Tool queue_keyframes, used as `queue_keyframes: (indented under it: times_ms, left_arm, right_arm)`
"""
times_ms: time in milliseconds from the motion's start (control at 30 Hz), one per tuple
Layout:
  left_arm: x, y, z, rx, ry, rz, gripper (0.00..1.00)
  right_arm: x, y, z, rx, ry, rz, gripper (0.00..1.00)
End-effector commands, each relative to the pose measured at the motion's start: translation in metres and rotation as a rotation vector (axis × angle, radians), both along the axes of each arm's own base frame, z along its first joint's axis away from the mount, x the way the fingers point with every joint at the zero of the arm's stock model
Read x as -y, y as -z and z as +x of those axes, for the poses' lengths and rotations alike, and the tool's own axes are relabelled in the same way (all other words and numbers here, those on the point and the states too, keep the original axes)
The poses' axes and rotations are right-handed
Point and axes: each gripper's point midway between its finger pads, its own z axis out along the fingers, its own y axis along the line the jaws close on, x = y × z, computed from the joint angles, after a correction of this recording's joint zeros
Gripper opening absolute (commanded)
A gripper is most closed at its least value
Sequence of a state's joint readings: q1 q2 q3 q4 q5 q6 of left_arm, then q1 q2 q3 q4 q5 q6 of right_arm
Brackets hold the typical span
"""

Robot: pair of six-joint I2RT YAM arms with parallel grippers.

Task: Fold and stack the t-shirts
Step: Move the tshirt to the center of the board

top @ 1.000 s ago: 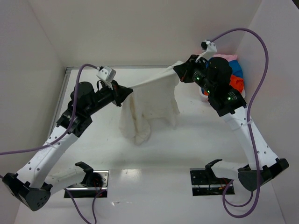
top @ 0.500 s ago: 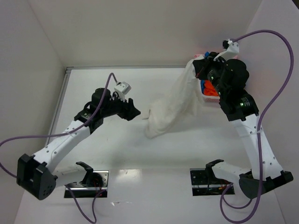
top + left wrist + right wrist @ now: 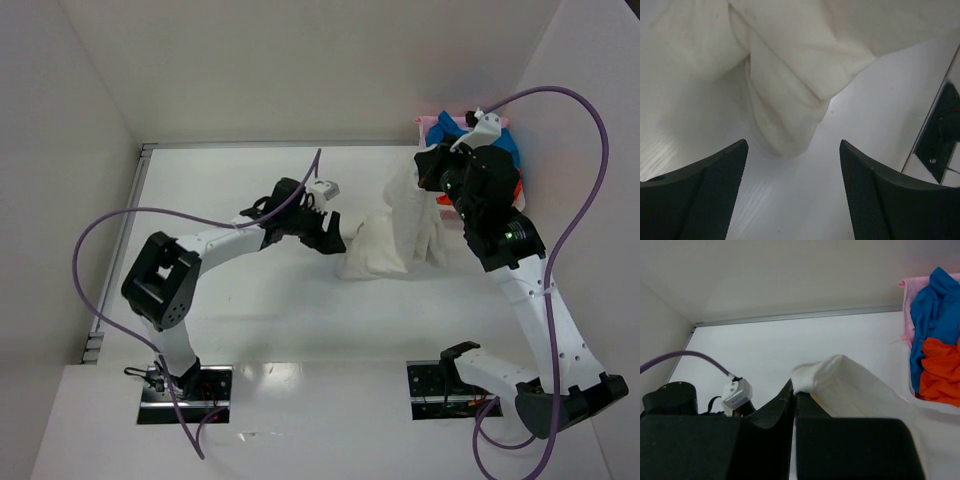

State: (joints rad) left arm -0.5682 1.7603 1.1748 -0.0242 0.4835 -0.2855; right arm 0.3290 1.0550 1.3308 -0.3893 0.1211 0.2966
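The left end effector (image 3: 333, 240) has let go and gapes empty. The off-white t-shirt (image 3: 392, 238) now droops from the clenched right end effector (image 3: 425, 168), bunching on the counter (image 3: 250, 300) toward two o'clock. The spread looks lost, so it likely needs a fresh grasp.

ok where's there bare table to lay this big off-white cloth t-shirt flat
Two bare patches of the white table: the far-left stretch between the left arm and the back wall, and the near strip between the off-white cloth t-shirt and the near edge. The far-right corner is crowded: the pile of blue, orange-red and pink shirts beside the right arm.
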Motion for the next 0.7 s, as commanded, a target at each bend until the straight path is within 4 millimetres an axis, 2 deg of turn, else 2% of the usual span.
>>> queue_keyframes:
  times_ms: [0, 67, 100, 167, 200, 333, 400, 467, 500, 633, 667]
  left_arm:
    - [0.042, -0.039, 0.031, 0.077, 0.044, -0.157, 0.82]
    - [0.053, -0.04, 0.035, 0.071, 0.051, -0.18, 0.81]
    - [0.06, -0.032, 0.036, 0.064, 0.059, -0.176, 0.81]
    - [0.07, -0.036, 0.041, 0.067, 0.064, -0.188, 0.79]
    - [0.073, -0.025, 0.045, 0.047, 0.058, -0.186, 0.79]
    - [0.085, -0.008, 0.051, 0.004, 0.046, -0.197, 0.78]
    - [0.09, -0.001, 0.048, -0.009, 0.051, -0.198, 0.78]
    - [0.093, 0.015, 0.047, -0.023, 0.039, -0.173, 0.78]
    - [0.094, 0.012, 0.05, -0.018, 0.025, -0.177, 0.78]
    - [0.097, 0.032, 0.053, -0.041, -0.002, -0.148, 0.78]
    - [0.104, 0.034, 0.05, -0.05, 0.013, -0.158, 0.77]
  right_arm:
    - [0.011, -0.024, -0.007, 0.09, 0.04, 0.0, 0.01]
    - [0.014, -0.021, -0.009, 0.09, 0.052, -0.011, 0.01]
    - [0.015, -0.016, -0.008, 0.08, 0.061, -0.015, 0.01]
    - [0.019, -0.016, -0.007, 0.08, 0.081, -0.017, 0.01]
    - [0.021, -0.017, -0.008, 0.088, 0.09, -0.014, 0.01]
    - [0.025, -0.017, -0.007, 0.088, 0.115, -0.016, 0.01]
    - [0.028, -0.02, -0.01, 0.096, 0.129, -0.014, 0.01]
    - [0.03, -0.019, -0.009, 0.098, 0.137, -0.023, 0.01]
    - [0.03, -0.019, -0.009, 0.098, 0.137, -0.023, 0.01]
    - [0.03, -0.019, -0.009, 0.098, 0.137, -0.023, 0.01]
    - [0.03, -0.019, -0.009, 0.098, 0.137, -0.023, 0.01]
